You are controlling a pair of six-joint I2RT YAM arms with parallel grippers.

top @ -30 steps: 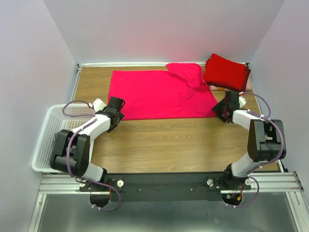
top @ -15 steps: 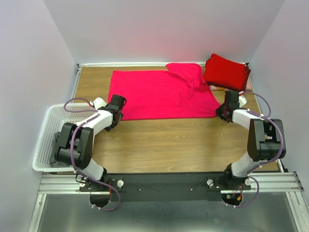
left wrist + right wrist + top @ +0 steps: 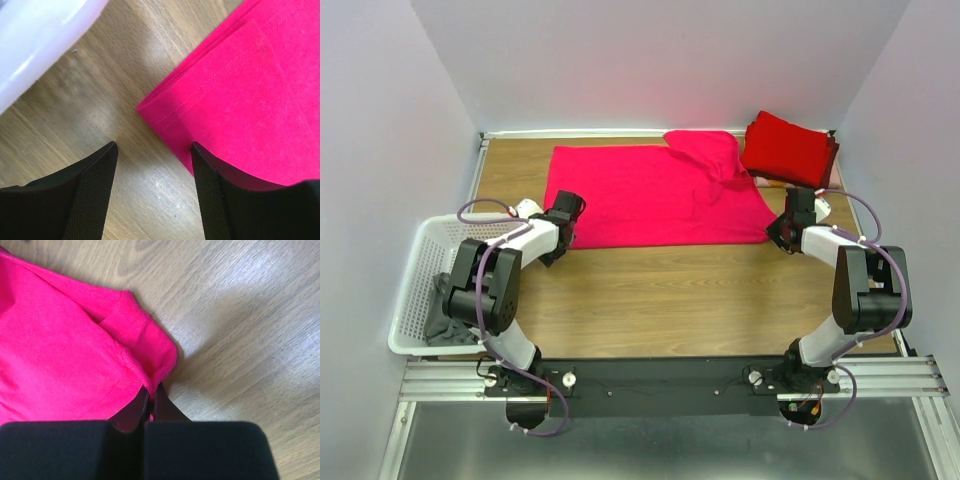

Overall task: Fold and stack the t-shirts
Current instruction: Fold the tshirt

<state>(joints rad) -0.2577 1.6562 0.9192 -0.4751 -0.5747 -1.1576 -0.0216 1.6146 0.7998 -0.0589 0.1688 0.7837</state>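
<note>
- Right tool is clenched on shirt at 4 o'clock; the thin pinch may be lost.
- Left tool is spread at 8 o'clock; the corner may be missed.

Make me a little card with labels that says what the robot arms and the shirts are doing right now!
pink t-shirt: spread on the table, bunched at its far right
red t-shirts: folded stack, far right corner
left end effector: open, fingers either side of the pink shirt's near left corner
right end effector: shut on the pink shirt's near right corner
basket: white, beside the left arm
</note>
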